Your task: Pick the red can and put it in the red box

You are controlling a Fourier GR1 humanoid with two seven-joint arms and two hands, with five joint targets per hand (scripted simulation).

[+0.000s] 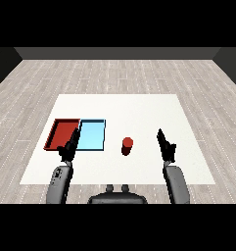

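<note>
A white desk point(139, 105) is seen from above and behind, set on a grey plank floor point(119, 73). 2 trays are laid side by side, touching, near the desk's left part: the red tray point(56, 133) on the left and the light blue tray point(95, 128) on its right. The red can point(128, 145) is stood upright on the bare desk, just to the right of the light blue tray and apart from it, roughly midway between the 2 forearms. It is not touched by anything and lies outside both trays.

The left robot hand point(69, 147) is raised from the lower left, its fingers held straight and pointed forward, released and grasping nothing. It is seen over the near edge of the trays, about where the red tray meets the light blue one; whether it touches them cannot be told. Its grey forearm point(59, 182) is seen below it.

The right robot hand point(165, 144) is raised from the lower right, fingers likewise straight and pointed forward, released and empty. It is placed to the right of the red can, well apart from it, over bare desk. Its grey forearm point(177, 184) is extended toward the lower edge.
</note>
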